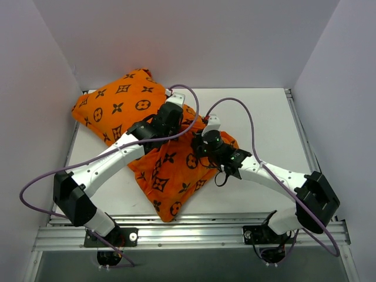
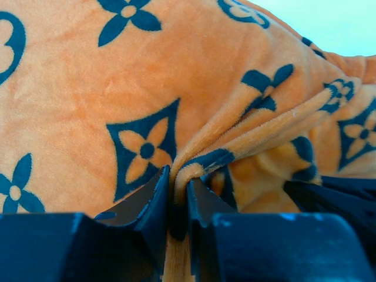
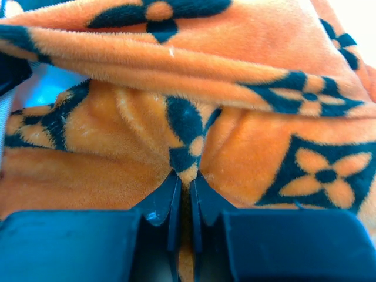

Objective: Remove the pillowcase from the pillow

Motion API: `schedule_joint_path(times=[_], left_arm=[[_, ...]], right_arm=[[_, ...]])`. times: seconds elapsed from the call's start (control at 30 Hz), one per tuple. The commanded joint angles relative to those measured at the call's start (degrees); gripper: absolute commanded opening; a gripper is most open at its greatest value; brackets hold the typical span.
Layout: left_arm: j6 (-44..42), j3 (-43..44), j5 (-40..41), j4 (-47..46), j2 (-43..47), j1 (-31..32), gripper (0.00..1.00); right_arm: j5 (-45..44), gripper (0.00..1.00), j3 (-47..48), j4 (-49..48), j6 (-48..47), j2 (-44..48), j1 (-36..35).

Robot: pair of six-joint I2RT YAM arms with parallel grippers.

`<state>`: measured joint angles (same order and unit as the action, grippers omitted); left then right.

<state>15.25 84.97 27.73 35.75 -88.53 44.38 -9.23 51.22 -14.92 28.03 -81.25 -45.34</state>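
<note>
Pillowcase, orange plush with black flower, diamond and circle print: lies slantwise on the white table, plump at the far left, flatter and rumpled toward the middle of the near edge; the pillow is covered and cannot be seen. Left gripper: over the middle of the cloth, jaws set close with a raised fold of the pillowcase pinched between them. Right gripper: just beside the left one, jaws almost together, nipping another fold of the same cloth.
</note>
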Motion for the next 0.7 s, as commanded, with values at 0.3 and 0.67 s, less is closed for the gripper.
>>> schedule_joint_path(times=[0.3,0.67], left_arm=[[6.28,-3.31,5.32,-2.17,-0.33,-8.60,0.03],[11.38,-13.51,-4.69,-4.28,0.29,-8.44,0.02]], right_arm=[[0.09,0.00,-13.60,20.18,11.86,14.45,16.50],[4.57,0.00,-11.53,21.95,11.70,17.89,24.00]])
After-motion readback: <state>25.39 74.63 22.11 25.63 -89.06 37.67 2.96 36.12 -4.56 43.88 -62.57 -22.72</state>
